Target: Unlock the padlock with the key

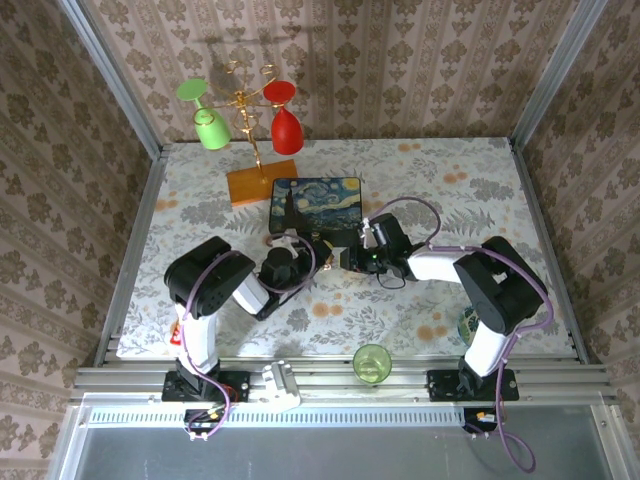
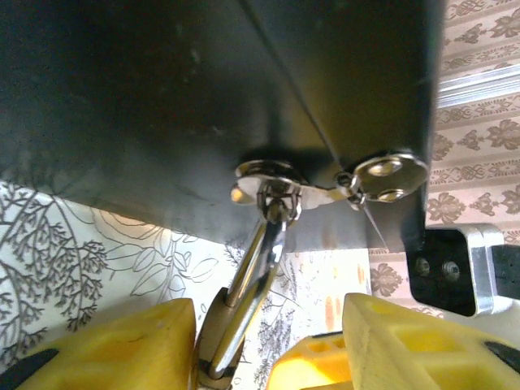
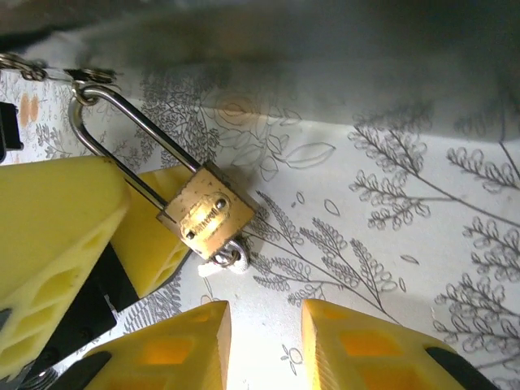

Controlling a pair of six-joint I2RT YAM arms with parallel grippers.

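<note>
One padlock (image 3: 207,215) hangs at the near edge of the box (image 1: 316,203), one key (image 3: 230,258) at its base. Left claw (image 2: 272,325) gapes around it; right claw (image 3: 264,341) slightly parted, empty, over open counter (image 3: 422,268).

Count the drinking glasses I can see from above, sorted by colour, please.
Green: 2 (green goblet hanging on the rack, green tumbler at the near edge)
Red: 1 (red goblet hanging on the rack)
Total: 3

Floral table (image 1: 450,180) bears painted box (image 1: 318,203), glass rack (image 1: 262,186)
</note>
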